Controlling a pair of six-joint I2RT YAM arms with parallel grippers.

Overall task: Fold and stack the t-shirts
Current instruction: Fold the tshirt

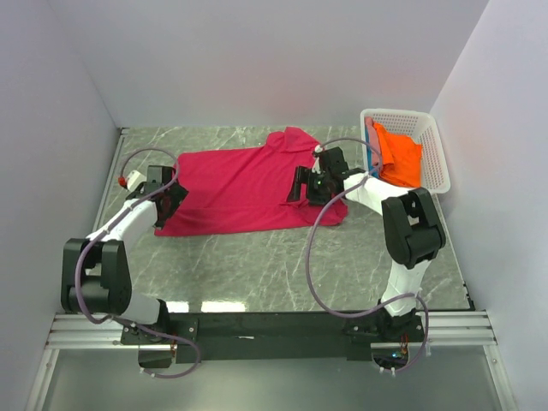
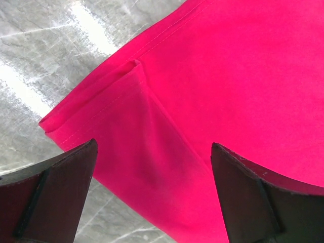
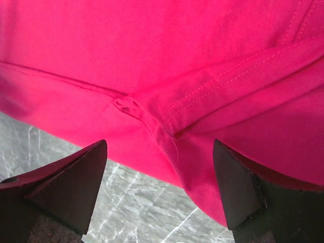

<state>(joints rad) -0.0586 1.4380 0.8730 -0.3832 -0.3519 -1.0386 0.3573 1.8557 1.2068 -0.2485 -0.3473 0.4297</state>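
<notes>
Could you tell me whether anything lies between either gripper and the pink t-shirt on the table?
Nothing visible does. The left gripper and right gripper both hang open directly over the pink t-shirt, one at each end, with no other object beneath their fingers.

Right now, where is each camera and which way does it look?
Top: above, behind the arms, looking down at table, pink shirt, basket; both arms show.
Left wrist: behind the open left tool, which shows, looking down at the shirt's edge.
Right wrist: behind the open right tool, which shows, looking down at a shirt seam.
All share the pink shirt.
</notes>
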